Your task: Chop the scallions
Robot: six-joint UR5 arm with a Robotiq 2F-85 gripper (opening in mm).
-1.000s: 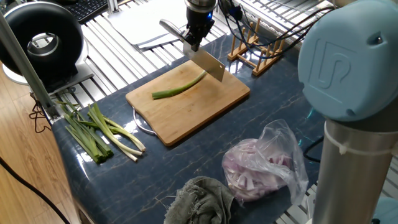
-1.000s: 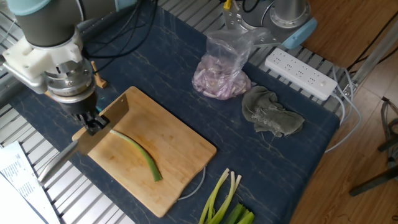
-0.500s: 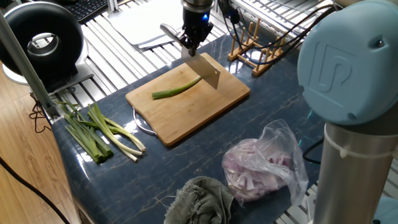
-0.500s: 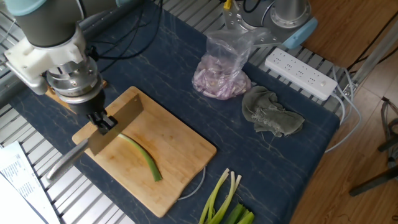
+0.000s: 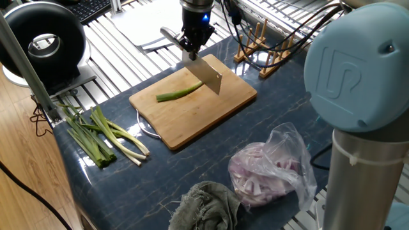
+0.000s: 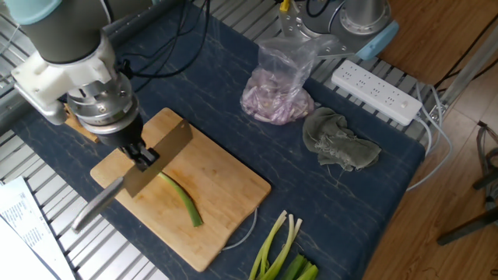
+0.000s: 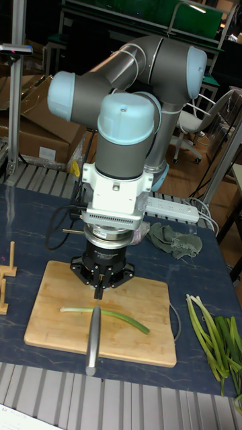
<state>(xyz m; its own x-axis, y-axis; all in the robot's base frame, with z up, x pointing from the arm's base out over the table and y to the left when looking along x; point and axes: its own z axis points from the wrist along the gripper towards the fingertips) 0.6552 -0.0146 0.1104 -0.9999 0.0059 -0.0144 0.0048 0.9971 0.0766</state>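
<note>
With the hand clamped on one knife held directly over the pale end of the single scallion lying on the one cutting board, a loose unpinned stalk is judged likely to roll or skid under the blade, while one bunch of spare scallions, roughly six stalks, is left well apart on the tabletop.

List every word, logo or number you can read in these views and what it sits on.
"UR" logo: embossed on the blue arm cap, the only mark that reads.
Paper sheet at the table edge: printed lines, too small to read.
Power strip: no readable marking.
</note>
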